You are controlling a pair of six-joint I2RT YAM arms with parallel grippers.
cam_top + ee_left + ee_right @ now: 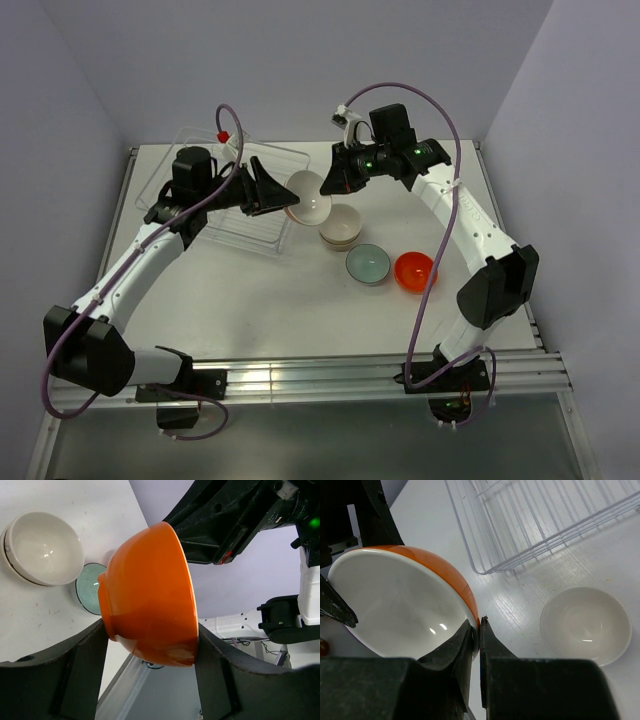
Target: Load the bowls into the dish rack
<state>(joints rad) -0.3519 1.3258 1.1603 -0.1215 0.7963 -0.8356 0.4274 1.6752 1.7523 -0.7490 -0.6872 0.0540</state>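
Observation:
An orange bowl with a white inside (pixel 308 197) hangs tilted on edge above the table, just right of the dish rack (pixel 200 137). My left gripper (pixel 272 188) is shut on it, one finger on its foot and the other on its rim, as the left wrist view (pixel 150 625) shows. My right gripper (pixel 332 184) pinches the same bowl's rim (pixel 479 622). The cream bowls (pixel 340 225) sit stacked on the table, with a teal bowl (pixel 368 264) in front of them. The rack's white wires (pixel 545 520) hold no bowl.
A red-orange bowl (pixel 415 270) stands right of the teal bowl. A small red-tipped part of my left wrist sits above the rack. Purple cables loop over both arms. Walls close the table on three sides.

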